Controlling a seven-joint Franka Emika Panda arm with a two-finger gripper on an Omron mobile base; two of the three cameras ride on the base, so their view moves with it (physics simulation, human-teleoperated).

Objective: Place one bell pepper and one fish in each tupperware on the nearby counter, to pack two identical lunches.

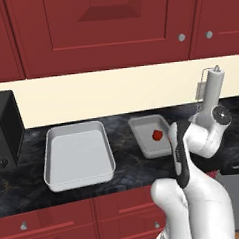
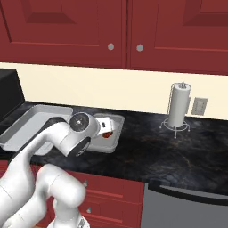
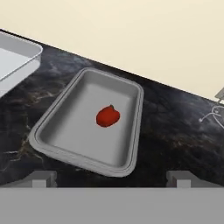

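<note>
A white robot arm stood before a long black marbled stone counter (image 1: 124, 164) with dark-red cabinet drawers below it. Two shallow light-grey rectangular tupperware trays with raised rims lay on the stone, near each other but apart. The larger-looking left tray (image 1: 77, 155) held nothing. The right tray (image 3: 89, 121) held one small glossy red bell pepper (image 3: 107, 116), resting near the middle of the tray floor, clear of every wall. No fish lay in either tray.

In the hand view the gripper (image 3: 112, 179) hovered above and in front of the right tray, its two small finger tips (image 3: 40, 178) spread about as wide as they go, with nothing between them. The pepper sat in the tray, released.

A black toaster oven (image 1: 4, 129) stood at the counter's left end, and a white paper-towel roll on a wire stand (image 2: 178, 107) stood further right by the cream wall.

By these frames, one of four items seemed placed. A pepper like this would probably be light but smooth and rounded, so it might slip or roll; gripping across its widest part from above seemed safest. A slender fish would likely be light and thin, best pinched across the narrow middle of its body, with the fingers coming low to the surface.
</note>
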